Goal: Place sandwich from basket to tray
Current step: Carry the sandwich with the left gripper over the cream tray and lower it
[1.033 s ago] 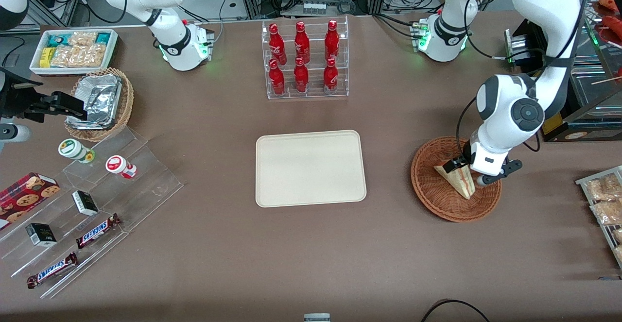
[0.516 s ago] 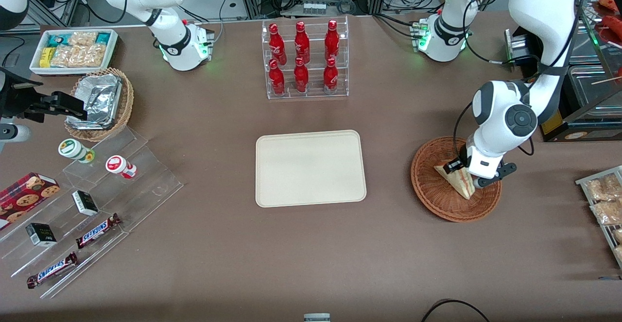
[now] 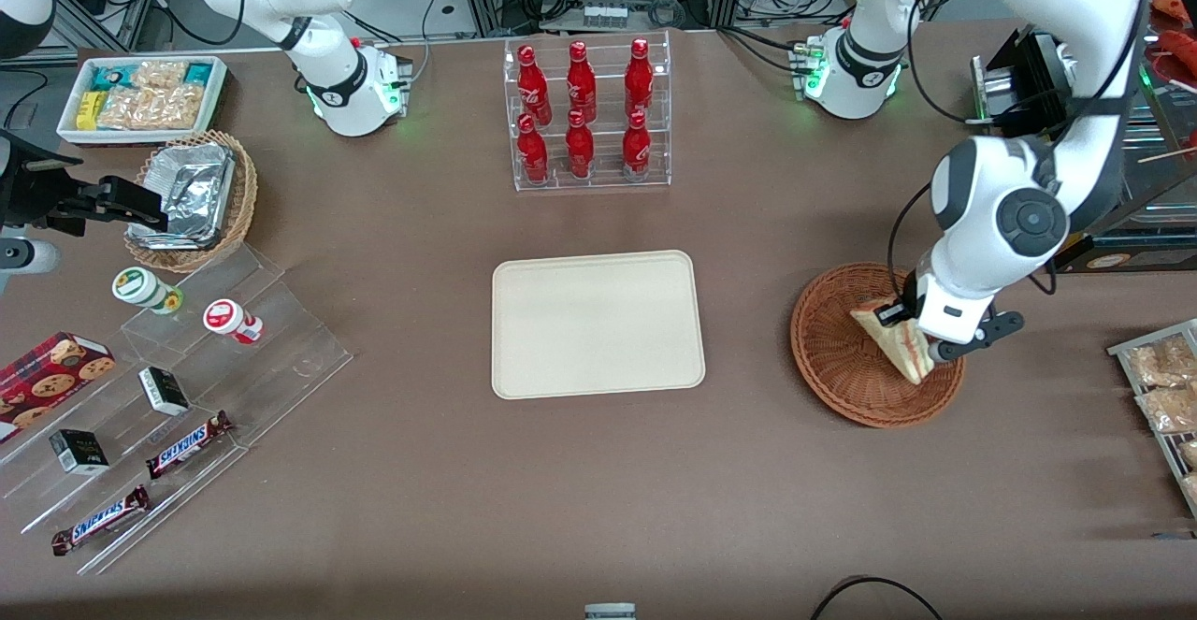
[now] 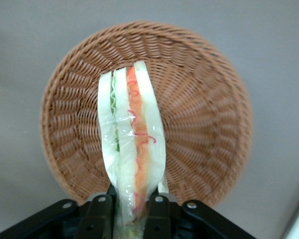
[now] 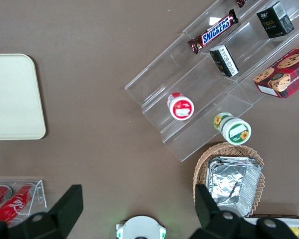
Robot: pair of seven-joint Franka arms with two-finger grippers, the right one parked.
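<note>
The sandwich, a wrapped wedge of white bread with red and green filling, hangs in my left gripper just above the reddish-brown wicker basket, at the working arm's end of the table. In the left wrist view the gripper is shut on the sandwich, one black finger on each side of it, with the basket below and nothing else in it. The cream-beige tray lies flat at the table's middle and also shows in the right wrist view.
A clear rack of red bottles stands farther from the front camera than the tray. Snack packets on a rack lie beside the basket at the table's edge. A tan basket with foil containers and stepped acrylic shelves are toward the parked arm's end.
The gripper has risen with the sandwich held in it, lifting it off the basket's floor and shifting slightly toward the table's edge.
</note>
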